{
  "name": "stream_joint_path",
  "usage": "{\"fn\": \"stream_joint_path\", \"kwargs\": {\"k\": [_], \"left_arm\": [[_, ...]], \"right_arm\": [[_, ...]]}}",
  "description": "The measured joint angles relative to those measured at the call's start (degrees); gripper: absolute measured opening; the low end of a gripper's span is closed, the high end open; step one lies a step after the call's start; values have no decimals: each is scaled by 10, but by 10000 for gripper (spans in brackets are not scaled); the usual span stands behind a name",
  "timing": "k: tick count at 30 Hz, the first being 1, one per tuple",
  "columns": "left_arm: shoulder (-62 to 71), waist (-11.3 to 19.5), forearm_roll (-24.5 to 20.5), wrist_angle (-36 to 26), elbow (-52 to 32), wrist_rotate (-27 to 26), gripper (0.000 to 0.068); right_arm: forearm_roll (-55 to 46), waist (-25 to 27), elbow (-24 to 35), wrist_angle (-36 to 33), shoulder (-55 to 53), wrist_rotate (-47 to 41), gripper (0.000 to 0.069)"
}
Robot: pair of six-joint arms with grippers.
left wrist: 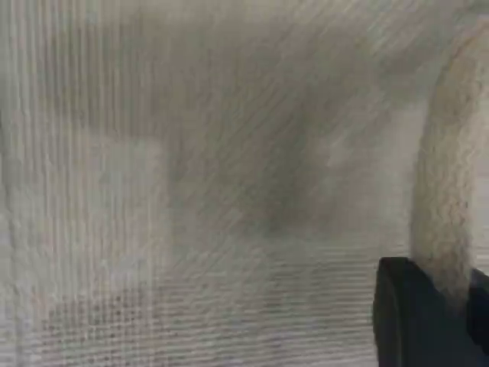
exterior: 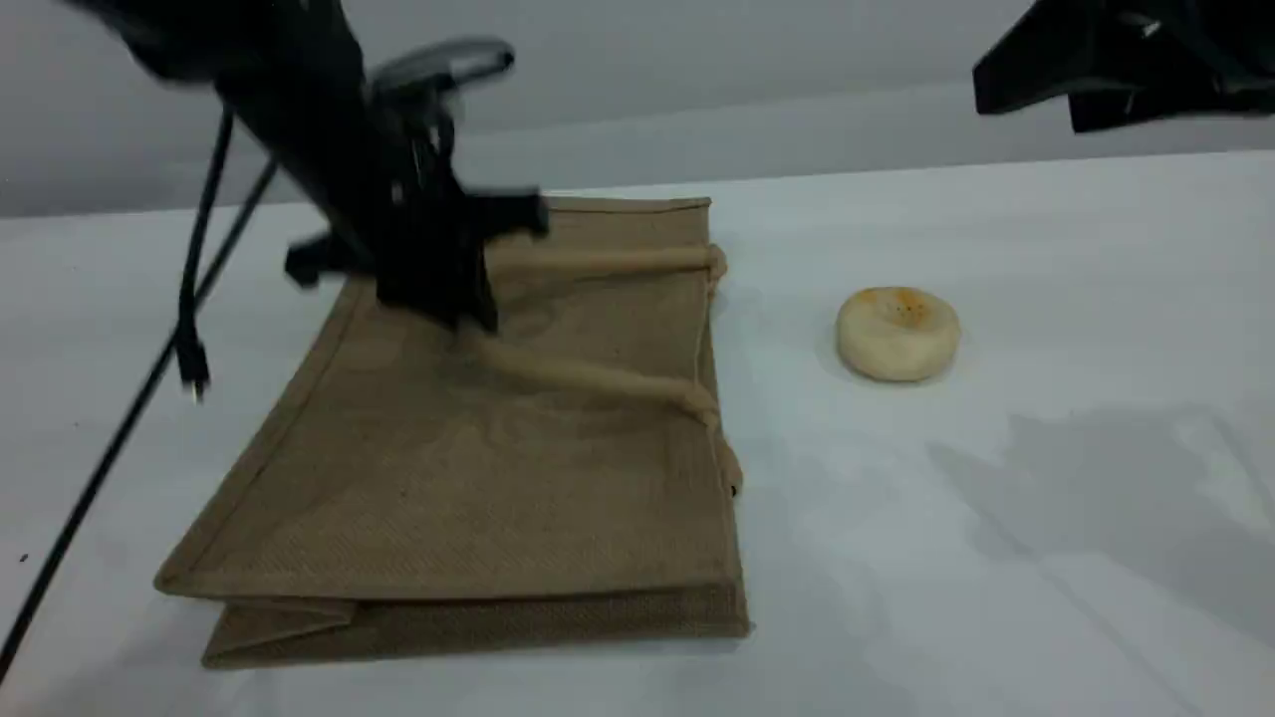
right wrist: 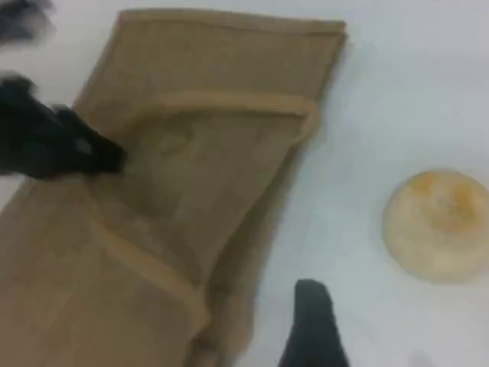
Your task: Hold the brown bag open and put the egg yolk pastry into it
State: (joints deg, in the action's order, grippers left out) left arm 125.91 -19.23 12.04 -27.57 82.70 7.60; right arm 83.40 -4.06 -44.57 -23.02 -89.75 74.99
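The brown bag (exterior: 478, 478) lies flat on the white table, its mouth facing right. My left gripper (exterior: 453, 304) is down on the bag's top face, shut on the bend of its beige loop handle (exterior: 598, 378). In the left wrist view the handle (left wrist: 443, 191) runs down into the dark fingertip (left wrist: 412, 321). The egg yolk pastry (exterior: 896, 334) sits on the table to the right of the bag, apart from it. My right gripper (exterior: 1096, 90) hangs high at the back right, open and empty. Its view shows the bag (right wrist: 191, 168), the pastry (right wrist: 439, 225) and one fingertip (right wrist: 313, 329).
A black cable (exterior: 189, 299) hangs from the left arm and trails across the table (exterior: 1046, 548) to the left of the bag. The table's far edge runs just behind the bag.
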Motion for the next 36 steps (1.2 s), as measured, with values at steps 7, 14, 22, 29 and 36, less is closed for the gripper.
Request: {"fn": "stream_joint_path", "kwargs": {"k": [7, 14, 22, 29, 36], "left_arm": [[-71, 0, 0, -120, 71, -43, 83], [-115, 0, 0, -190, 97, -55, 83], [-119, -5, 1, -250, 100, -57, 83], [-119, -27, 0, -260, 100, -61, 83], [-119, -46, 2, -257, 101, -73, 83]], "right_arm": [[131, 0, -11, 39, -65, 123, 451], [166, 0, -81, 36, -173, 150, 451], [166, 0, -186, 45, -309, 150, 451], [166, 0, -216, 57, -364, 150, 451], [166, 0, -226, 65, -391, 150, 451]]}}
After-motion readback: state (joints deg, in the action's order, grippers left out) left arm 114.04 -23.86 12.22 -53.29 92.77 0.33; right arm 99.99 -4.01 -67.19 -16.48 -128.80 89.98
